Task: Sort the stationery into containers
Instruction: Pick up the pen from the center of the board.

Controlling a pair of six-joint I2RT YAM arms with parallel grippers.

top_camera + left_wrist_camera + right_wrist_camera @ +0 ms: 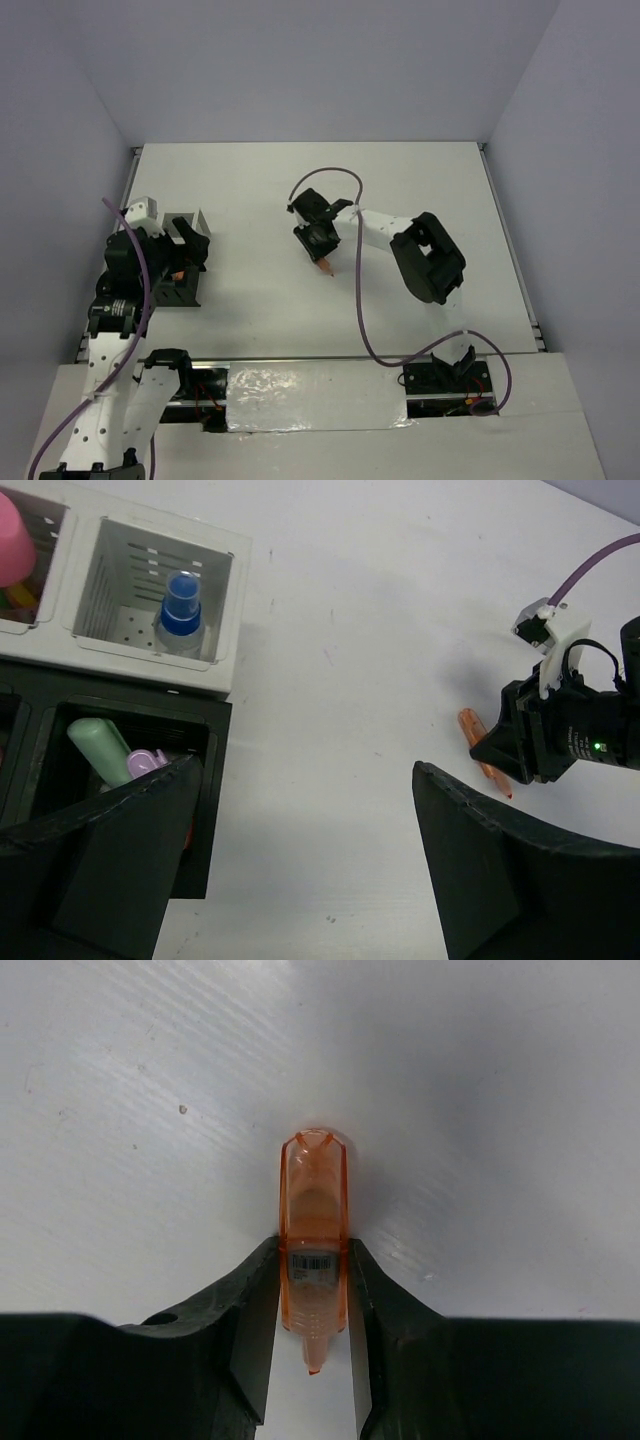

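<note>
Clamped between the two black fingers of the right hand is the orange pen, pinched at its barcode label, roughly parallel to the white surface. Whether the pen touches it I cannot tell. Bare surface lies all around this hand, well clear of every edge.

The left hand is spread wide and holds nothing, one finger overlapping the near black corner of the organizer. A broad open stretch separates it from the right hand. The organizer sits near the surface's left edge. One white compartment holds the blue-capped bottle upright, and its neighbour holds a pink item. A black compartment holds a green pen and a purple item.
</note>
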